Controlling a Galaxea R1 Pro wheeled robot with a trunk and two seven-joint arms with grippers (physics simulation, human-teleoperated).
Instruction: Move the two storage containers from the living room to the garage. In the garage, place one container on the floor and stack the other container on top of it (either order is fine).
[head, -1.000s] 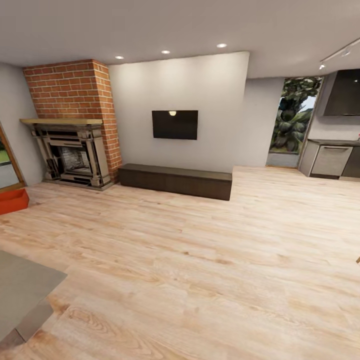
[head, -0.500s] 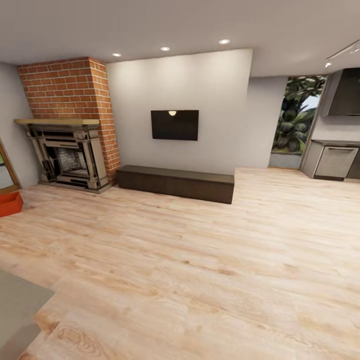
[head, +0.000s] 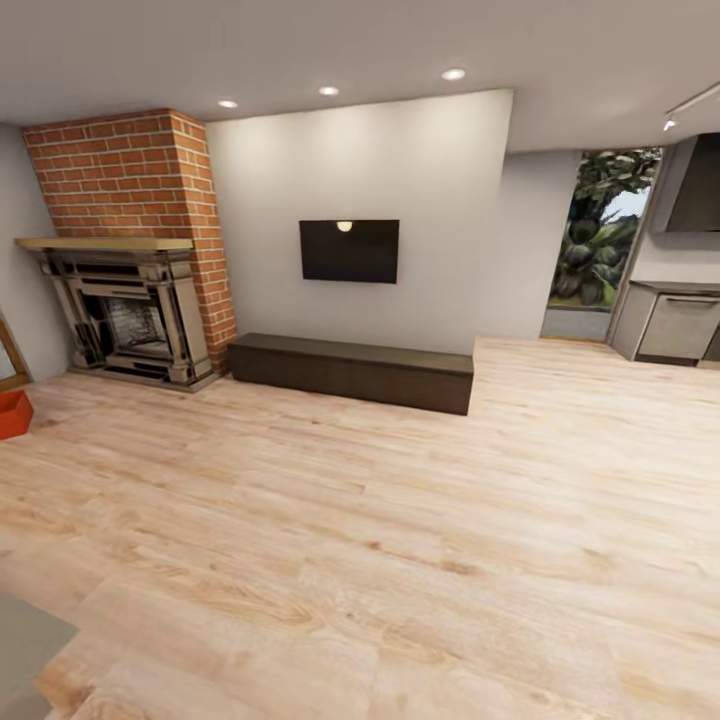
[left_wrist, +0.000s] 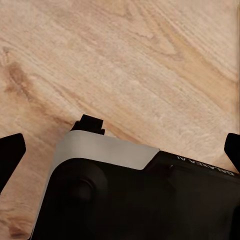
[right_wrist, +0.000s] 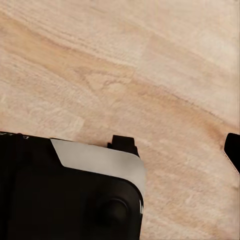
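One orange bin (head: 12, 413) peeks in at the room's edge; likely light, stiff, best gripped by opposite walls; left hand (left_wrist: 120, 145) gapes wide, empty; right hand's (right_wrist: 200, 150) spread I cannot tell.

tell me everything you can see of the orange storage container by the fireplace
Only a corner of the storage container shows, cut off by the left edge of the head view. It is orange-red with plain, straight walls, and a thin upper rim catches the light; no lid is visible. It sits upright on the light wood plank floor, ahead and to the left of the brick fireplace, apart from its hearth. Nothing else touches it, as far as can be seen.
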